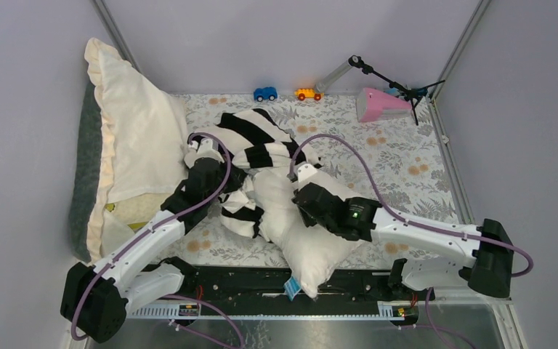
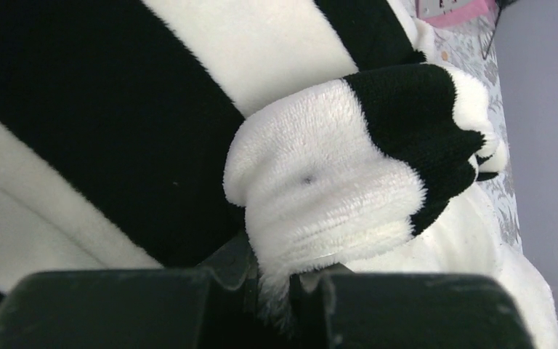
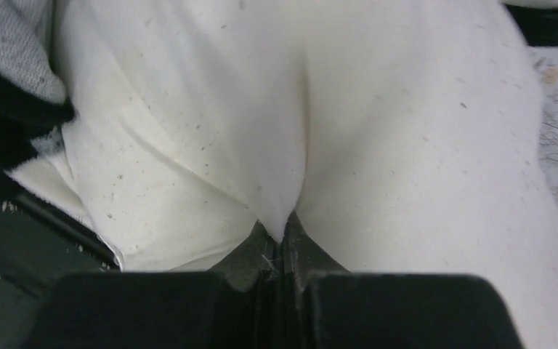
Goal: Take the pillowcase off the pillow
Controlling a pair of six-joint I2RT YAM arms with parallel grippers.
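The black-and-white striped pillowcase (image 1: 258,142) lies bunched at the table's middle, still round the far end of the off-white pillow (image 1: 312,251), whose bare near end reaches the front edge. My left gripper (image 1: 227,182) is shut on a fluffy fold of the pillowcase (image 2: 320,196), with the pile squeezed between its fingers (image 2: 225,273). My right gripper (image 1: 299,190) is shut on a pinch of the pillow's plain cloth (image 3: 378,145), which puckers into a crease at the fingertips (image 3: 261,251).
A cream ruffled pillow (image 1: 134,138) with grey backing leans at the left wall. At the back stand a blue toy car (image 1: 265,93), an orange toy car (image 1: 306,94), a pink object (image 1: 381,105) and a small tripod (image 1: 392,83). A floral cloth (image 1: 407,174) covers the table.
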